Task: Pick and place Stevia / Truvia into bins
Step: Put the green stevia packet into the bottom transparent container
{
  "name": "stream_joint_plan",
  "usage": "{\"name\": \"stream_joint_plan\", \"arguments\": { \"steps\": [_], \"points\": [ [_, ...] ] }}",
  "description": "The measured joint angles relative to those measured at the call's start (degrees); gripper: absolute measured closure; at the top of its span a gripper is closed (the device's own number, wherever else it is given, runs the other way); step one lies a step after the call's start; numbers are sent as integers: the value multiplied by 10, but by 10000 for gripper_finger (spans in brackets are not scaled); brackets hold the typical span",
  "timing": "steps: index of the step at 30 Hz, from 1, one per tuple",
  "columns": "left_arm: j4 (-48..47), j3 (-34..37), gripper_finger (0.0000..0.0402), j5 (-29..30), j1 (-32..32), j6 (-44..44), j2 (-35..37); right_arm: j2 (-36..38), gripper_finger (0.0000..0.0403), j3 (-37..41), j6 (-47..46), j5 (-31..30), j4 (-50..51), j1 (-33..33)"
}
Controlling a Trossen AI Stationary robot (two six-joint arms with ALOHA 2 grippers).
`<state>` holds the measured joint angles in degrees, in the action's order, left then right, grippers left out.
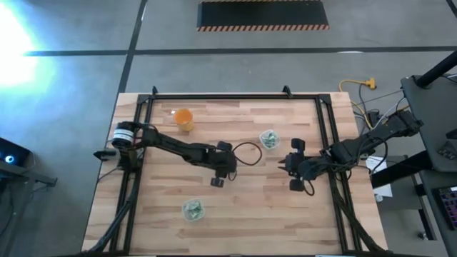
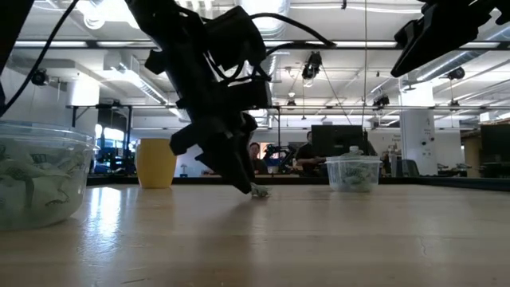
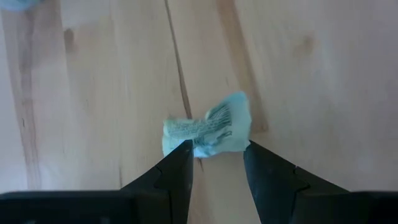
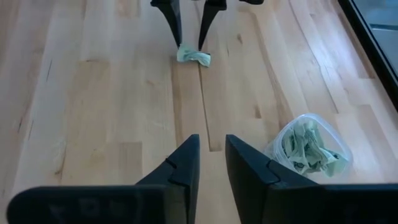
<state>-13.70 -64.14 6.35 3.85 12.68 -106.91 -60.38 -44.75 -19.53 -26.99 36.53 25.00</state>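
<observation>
Crumpled pale-green sachet [image 3: 206, 128], left hand [image 3: 216, 163] astride

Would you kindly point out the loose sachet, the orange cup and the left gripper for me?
sachet [image 3: 205, 129], left wrist view, middle of the crumpled paper.
orange cup [image 1: 183, 119], high view, on its rim side.
left gripper [image 3: 216, 163], left wrist view, midway between its open jaws, just short of the sachet.

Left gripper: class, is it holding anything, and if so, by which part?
Nothing is held yet. The left gripper stands open over a crumpled sachet lying on the table, one fingertip at each side.
</observation>
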Motion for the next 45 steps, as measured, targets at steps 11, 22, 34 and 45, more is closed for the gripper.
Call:
{"name": "stream_joint_plan", "arguments": {
  "steps": [11, 22, 34, 45],
  "points": [
    [30, 7, 276, -5, 0, 4, -1, 0, 340, 0, 2, 0, -7, 0],
    [53, 8, 289, -5, 0, 18, -1, 0, 343, 0, 2, -1, -9, 0],
    [58, 15, 388, 0, 0, 32, -1, -1, 346, 0, 2, -1, -10, 0],
    [57, 9, 401, 47, 3, 35, 0, -1, 346, 0, 6, -1, -10, 0]
  ]
}}
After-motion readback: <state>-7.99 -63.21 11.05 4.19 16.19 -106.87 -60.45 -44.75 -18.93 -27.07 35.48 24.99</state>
